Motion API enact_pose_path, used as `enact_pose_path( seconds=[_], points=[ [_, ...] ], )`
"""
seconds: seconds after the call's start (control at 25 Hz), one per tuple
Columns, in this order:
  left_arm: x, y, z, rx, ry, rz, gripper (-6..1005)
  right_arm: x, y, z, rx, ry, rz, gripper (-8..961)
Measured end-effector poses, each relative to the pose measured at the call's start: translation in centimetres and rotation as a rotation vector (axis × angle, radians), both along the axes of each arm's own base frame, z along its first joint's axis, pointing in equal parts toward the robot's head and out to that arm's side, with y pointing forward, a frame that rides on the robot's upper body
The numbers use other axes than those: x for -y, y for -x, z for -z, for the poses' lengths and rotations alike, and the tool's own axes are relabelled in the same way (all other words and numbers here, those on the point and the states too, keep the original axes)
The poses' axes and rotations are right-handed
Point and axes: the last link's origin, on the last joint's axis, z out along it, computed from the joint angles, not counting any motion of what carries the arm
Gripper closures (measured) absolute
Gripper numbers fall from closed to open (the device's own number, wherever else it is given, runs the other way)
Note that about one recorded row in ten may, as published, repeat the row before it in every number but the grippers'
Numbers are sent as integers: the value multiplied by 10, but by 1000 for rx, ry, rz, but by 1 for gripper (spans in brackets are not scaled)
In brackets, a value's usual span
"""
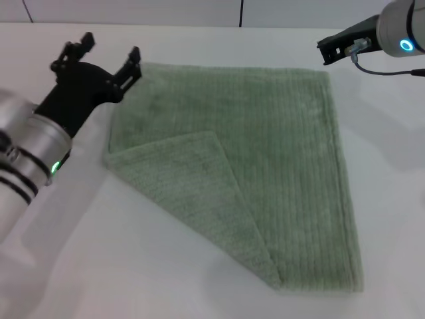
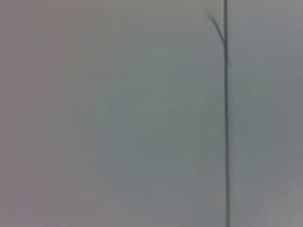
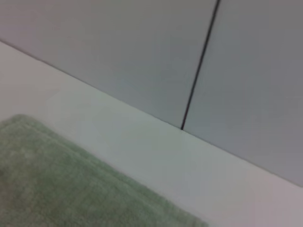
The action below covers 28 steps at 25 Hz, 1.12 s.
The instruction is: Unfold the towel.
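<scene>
- One towel (image 1: pixel 265 159), pale sage-green terry with fine ribbed lines and a hemmed edge, flat on the white table (image 1: pixel 133 279).
- Roughly square, but with one corner on the robot's left turned over onto the rest as a triangular flap (image 1: pixel 192 193), its diagonal fold running to the near edge.
- Two grippers, both black, both off the cloth.
- Left gripper (image 1: pixel 109 60) just beside the far left corner of the towel, fingers spread apart with nothing between them, on a silver arm with a green light.
- Right gripper (image 1: pixel 345 43) above the far right corner of the towel; fingers seen from the side, so open or closed impossible to tell.
- Seen from the right wrist: rounded towel corner (image 3: pixel 57 179) on the table, grey wall panels (image 3: pixel 118 56) behind, split by one dark seam.
- Seen from the left wrist: only blurred grey wall with one dark vertical seam.
</scene>
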Motion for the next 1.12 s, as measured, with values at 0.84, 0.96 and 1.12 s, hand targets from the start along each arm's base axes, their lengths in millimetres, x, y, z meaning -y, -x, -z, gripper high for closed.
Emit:
enact_pose_path(
  seconds=[0.84,0.96,1.12],
  points=[
    [-1,-119,-14,-448,422,-194,205,-18,-26,13,-4,-4,127,955],
    [-1,-122,-9,-441,458,-188,206,-19,-28,11,-19,-20,133,954],
    [-2,-116,5,-461,520,-198,209,-20,-28,11,-29,-18,142,954]
  ],
)
